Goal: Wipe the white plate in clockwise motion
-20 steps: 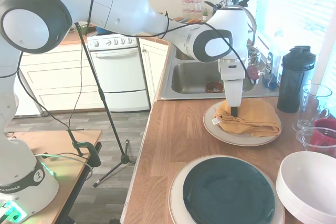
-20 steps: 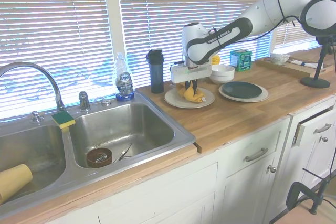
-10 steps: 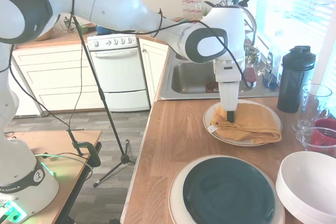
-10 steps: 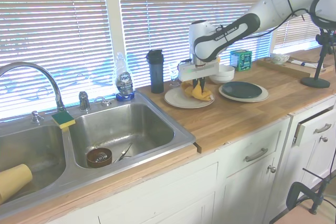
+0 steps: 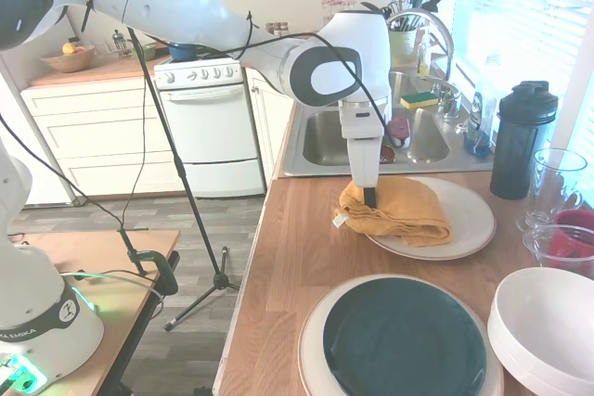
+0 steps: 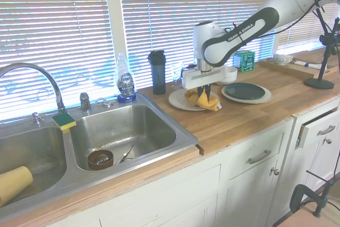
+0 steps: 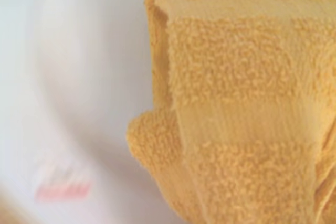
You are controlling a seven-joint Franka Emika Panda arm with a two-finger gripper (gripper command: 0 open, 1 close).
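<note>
The white plate (image 5: 469,220) (image 6: 178,99) lies on the wooden counter between the sink and the green-centred plate. A folded yellow towel (image 5: 394,210) (image 6: 204,100) (image 7: 241,103) rests on its rim on the side away from the window, partly hanging over onto the wood. My gripper (image 5: 369,198) (image 6: 202,92) points straight down and is shut on the towel, pressing it down at the plate's edge. The wrist view shows the towel close up over the blurred white plate (image 7: 79,77).
A larger white plate with a dark green centre (image 5: 404,340) (image 6: 245,91) sits close by, with a deep white bowl (image 5: 548,326) beside it. A black shaker bottle (image 5: 522,141) (image 6: 157,72), a clear glass (image 5: 555,187) and a red-filled glass bowl (image 5: 568,243) stand by the window. The sink (image 6: 119,131) is alongside.
My gripper has dragged the towel across the plate, away from the window, from the plate's middle to its rim. Part of the towel now overhangs the counter.
</note>
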